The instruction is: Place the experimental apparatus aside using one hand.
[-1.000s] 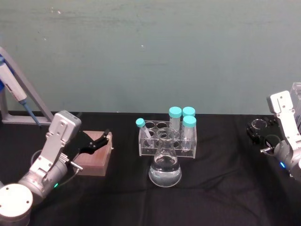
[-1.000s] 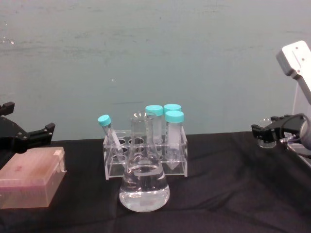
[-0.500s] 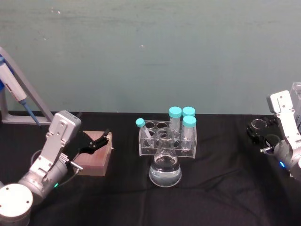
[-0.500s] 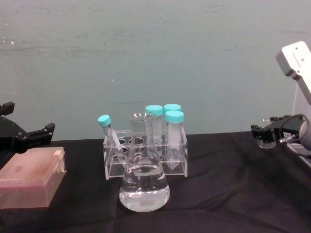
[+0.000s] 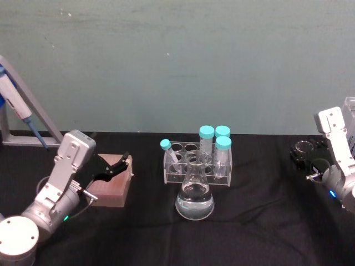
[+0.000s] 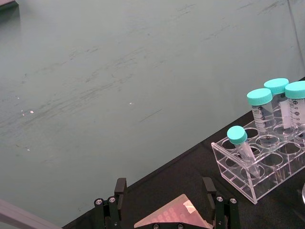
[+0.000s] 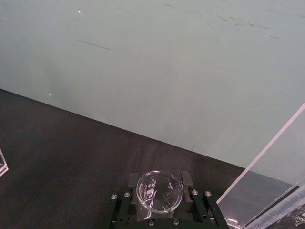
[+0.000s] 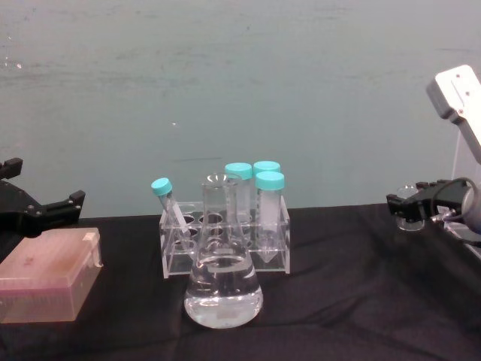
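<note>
Right gripper (image 7: 159, 183) pinches the small glass beaker (image 7: 158, 193) by its wall at far right, apparently clear of the black cloth (image 7: 57, 143); glass is light, stiff, slick and fragile, so grip gently; conical flask (image 5: 194, 195) stands centre; left gripper (image 5: 117, 164) spread, idle, left.

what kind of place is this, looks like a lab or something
Most likely a lab bench set-up: a conical flask of clear liquid, a clear rack of teal-capped tubes, and a small glass beaker in the right gripper.
</note>
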You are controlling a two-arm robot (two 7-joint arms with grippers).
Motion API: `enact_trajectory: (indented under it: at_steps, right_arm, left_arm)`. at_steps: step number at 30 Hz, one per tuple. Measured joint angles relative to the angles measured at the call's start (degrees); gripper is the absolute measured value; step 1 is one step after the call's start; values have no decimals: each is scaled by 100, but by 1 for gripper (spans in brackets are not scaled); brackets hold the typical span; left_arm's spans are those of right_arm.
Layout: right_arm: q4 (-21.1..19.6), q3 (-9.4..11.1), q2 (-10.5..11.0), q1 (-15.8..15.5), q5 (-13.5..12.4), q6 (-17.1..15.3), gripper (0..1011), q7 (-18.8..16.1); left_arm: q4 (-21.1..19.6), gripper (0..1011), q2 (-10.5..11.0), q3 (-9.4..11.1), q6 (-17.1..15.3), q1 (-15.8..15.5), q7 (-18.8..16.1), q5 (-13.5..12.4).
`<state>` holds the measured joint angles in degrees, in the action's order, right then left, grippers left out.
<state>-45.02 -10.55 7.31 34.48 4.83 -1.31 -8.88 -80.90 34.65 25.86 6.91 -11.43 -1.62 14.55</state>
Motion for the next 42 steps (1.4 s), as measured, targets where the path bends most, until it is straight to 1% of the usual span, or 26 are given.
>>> enact_trajectory:
  at_steps: [20, 21, 24, 25, 26, 28, 29, 30, 31, 32, 33, 35, 38, 42]
  right_arm:
    - [-12, -9, 7, -6, -9, -2, 538, 8]
    - [-13, -9, 7, -6, -9, -2, 553, 8]
    - [-14, -9, 8, -7, -9, -2, 661, 10]
    - [-14, -9, 8, -7, -9, -2, 661, 10]
    - [-15, -9, 8, -7, -9, -2, 716, 10]
    - [-15, -9, 7, -7, -9, -2, 782, 11]
    - [-15, -9, 8, -7, -9, -2, 782, 12]
    - [-15, -9, 8, -7, -9, -2, 836, 12]
    - [-15, -9, 8, -7, -9, -2, 849, 12]
    - [-15, -9, 8, -7, -9, -2, 889, 12]
    - [-15, -8, 8, -7, -9, -2, 898, 12]
    - [-15, -8, 8, -7, -9, -2, 964, 13]
    - [-15, -8, 8, -7, -9, -2, 1000, 13]
    - [-15, -8, 8, -7, -9, -2, 1002, 13]
  left_arm:
    - [0, 1000, 0, 0, 0, 0, 0, 0]
    - [0, 1000, 0, 0, 0, 0, 0, 0]
    - [0, 1000, 0, 0, 0, 0, 0, 0]
    - [0, 1000, 0, 0, 0, 0, 0, 0]
    - [0, 1000, 0, 0, 0, 0, 0, -1]
    - [0, 1000, 0, 0, 0, 0, 0, 0]
    - [0, 1000, 0, 0, 0, 0, 0, 0]
    - [0, 1000, 0, 0, 0, 0, 0, -1]
    - [0, 1000, 0, 0, 0, 0, 0, -1]
    - [0, 1000, 0, 0, 0, 0, 0, -1]
    - [0, 1000, 0, 0, 0, 0, 0, 0]
    - [0, 1000, 0, 0, 0, 0, 0, -1]
    - [0, 1000, 0, 0, 0, 0, 0, -1]
    - [0, 1001, 0, 0, 0, 0, 0, 0]
